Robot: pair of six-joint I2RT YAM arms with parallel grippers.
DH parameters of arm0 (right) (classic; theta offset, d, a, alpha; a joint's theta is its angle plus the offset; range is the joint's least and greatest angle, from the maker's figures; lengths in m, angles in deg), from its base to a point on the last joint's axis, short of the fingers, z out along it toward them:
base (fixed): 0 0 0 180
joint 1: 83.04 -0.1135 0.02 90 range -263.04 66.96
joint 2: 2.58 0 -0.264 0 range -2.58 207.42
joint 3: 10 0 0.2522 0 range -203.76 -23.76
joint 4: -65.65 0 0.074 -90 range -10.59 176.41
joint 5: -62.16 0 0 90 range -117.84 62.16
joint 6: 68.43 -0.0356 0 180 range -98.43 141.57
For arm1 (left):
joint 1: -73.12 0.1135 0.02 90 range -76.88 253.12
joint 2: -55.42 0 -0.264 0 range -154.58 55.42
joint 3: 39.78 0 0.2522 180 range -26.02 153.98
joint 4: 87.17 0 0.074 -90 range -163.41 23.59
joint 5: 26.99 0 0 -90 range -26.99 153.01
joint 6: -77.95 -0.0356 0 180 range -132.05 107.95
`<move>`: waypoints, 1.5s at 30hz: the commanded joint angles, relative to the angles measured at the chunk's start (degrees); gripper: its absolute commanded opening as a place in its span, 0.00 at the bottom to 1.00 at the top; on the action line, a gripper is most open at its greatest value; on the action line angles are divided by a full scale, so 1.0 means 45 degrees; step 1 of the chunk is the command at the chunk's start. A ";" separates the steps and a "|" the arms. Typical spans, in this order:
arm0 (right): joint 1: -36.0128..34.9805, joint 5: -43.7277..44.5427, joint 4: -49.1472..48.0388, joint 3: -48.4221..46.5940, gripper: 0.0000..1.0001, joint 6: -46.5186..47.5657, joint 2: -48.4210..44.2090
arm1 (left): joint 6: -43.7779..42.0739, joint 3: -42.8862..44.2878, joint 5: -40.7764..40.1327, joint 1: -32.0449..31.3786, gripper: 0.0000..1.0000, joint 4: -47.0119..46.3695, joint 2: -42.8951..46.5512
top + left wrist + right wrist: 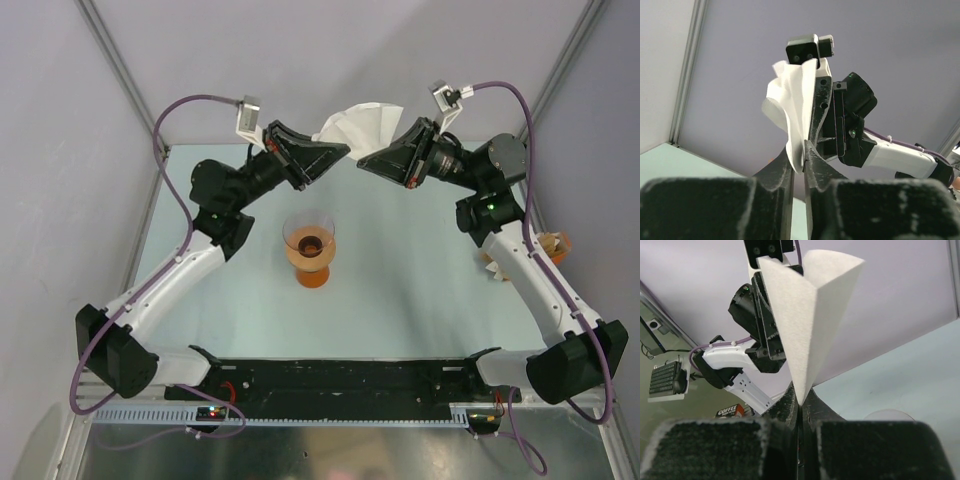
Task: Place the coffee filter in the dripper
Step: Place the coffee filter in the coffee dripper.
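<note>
The coffee filter (362,122), a white paper cone partly opened, hangs in the air above the far side of the table, held between both grippers. My left gripper (343,151) is shut on one edge of it; in the left wrist view the paper (790,100) is pinched at the fingertips (802,152). My right gripper (365,160) is shut on the other edge; in the right wrist view the cone (807,315) rises from its closed tips (799,397). The dripper (310,250), a clear funnel on an orange base, stands upright on the table, nearer than and below both grippers.
A tan-and-white stack of paper fans (550,247) lies at the table's right edge behind the right arm. Purple-grey walls and metal posts enclose the table. A coffee box (732,411) shows off the table in the right wrist view.
</note>
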 commanded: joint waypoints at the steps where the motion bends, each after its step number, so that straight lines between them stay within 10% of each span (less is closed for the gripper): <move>1: 0.0207 -0.0223 -0.0101 0.0069 0.00 0.0290 -0.0498 | -0.0117 -0.0092 -0.0029 0.0454 0.17 -0.0517 0.0616; 8: 0.0298 -0.0457 0.0046 0.0093 0.00 0.0500 -0.0486 | -0.0116 -0.0241 0.0398 0.0706 0.03 -0.0532 0.0864; 13: 0.0636 -0.1761 0.0107 0.0092 0.00 0.0935 -0.0551 | -0.0481 -0.0436 0.1653 0.1742 0.68 0.0203 0.1473; 17: 0.0954 -0.3263 0.1939 0.0087 0.00 0.2613 -0.0853 | -0.2499 -0.0876 0.2805 0.3120 0.79 0.2981 0.2607; 27: 0.0820 -0.3735 1.0124 -0.0004 0.00 1.0019 -0.1102 | -1.1294 -0.0181 0.4691 0.2463 0.65 1.0342 0.4308; 45: -0.0636 -0.1809 1.1909 -0.0874 0.00 1.1870 -0.0948 | -1.2559 0.0934 0.3119 -0.0700 0.47 1.0979 0.3067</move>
